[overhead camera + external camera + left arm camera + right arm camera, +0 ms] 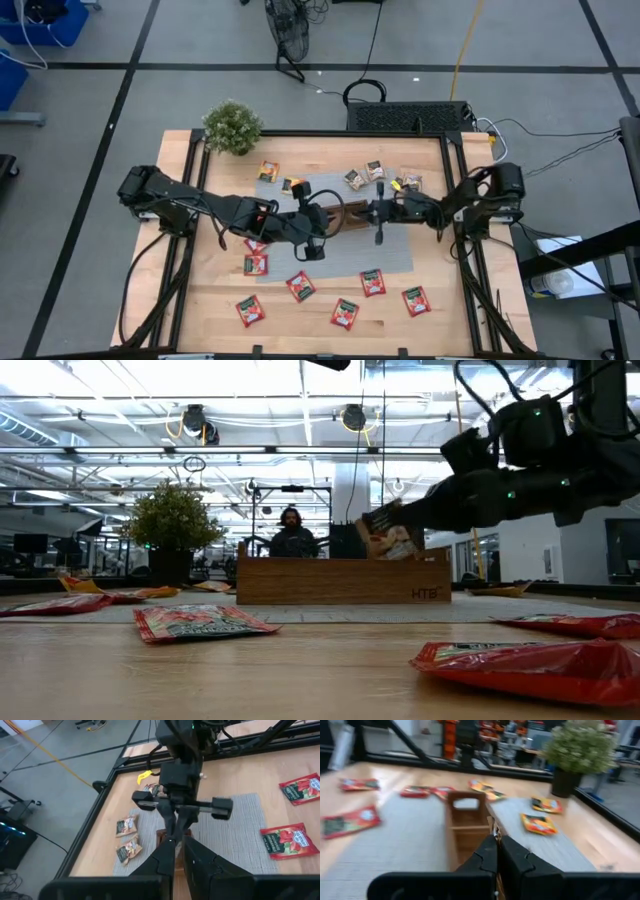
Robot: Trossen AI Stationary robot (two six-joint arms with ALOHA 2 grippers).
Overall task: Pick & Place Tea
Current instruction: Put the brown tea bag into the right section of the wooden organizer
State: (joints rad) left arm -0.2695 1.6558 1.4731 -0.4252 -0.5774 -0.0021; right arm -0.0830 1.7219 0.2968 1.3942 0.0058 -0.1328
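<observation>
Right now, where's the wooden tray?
High view: the wooden tray sits mid-table on the grey mat, between both pincers, red sachets in front.

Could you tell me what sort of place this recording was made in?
Most likely a robotics lab or workshop hall: the wooden table sits in a black frame on a grey taped floor, cables trail beside it, and the low view shows ceiling lights and a person behind.
</observation>
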